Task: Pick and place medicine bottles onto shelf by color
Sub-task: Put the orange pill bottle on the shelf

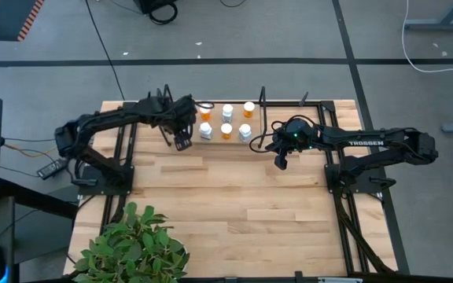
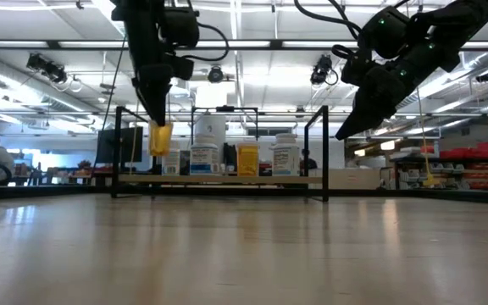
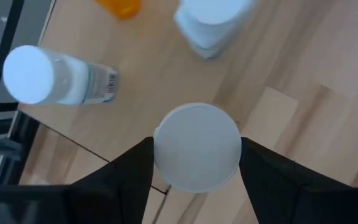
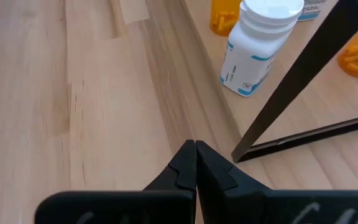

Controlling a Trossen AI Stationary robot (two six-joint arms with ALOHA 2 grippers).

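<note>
Hanging in the left gripper: one orange bottle, white cap up, pinched at the cap between both fingers, clear of the shelf board and above its left end. In the left wrist view the cap fills the gap between the two fingers, so the hold looks centred and the bottle should come down upright.

Standing on the shelf, seen from above: six bottles in two rows. Three orange ones, at the left and the right of the back row and the centre of the front, and three white ones, one back centre and two along the front. The colours sit mixed, which suggests the sorting is not yet settled.

Placement of held bottle: likely the bare left end of the shelf, near the other orange bottle; the black upright close by is the thing to avoid.

Right gripper: fingers pressed together, holding nothing, raised over the table just off the shelf's right end. Judged as waiting, kept out of the left arm's way.
</note>
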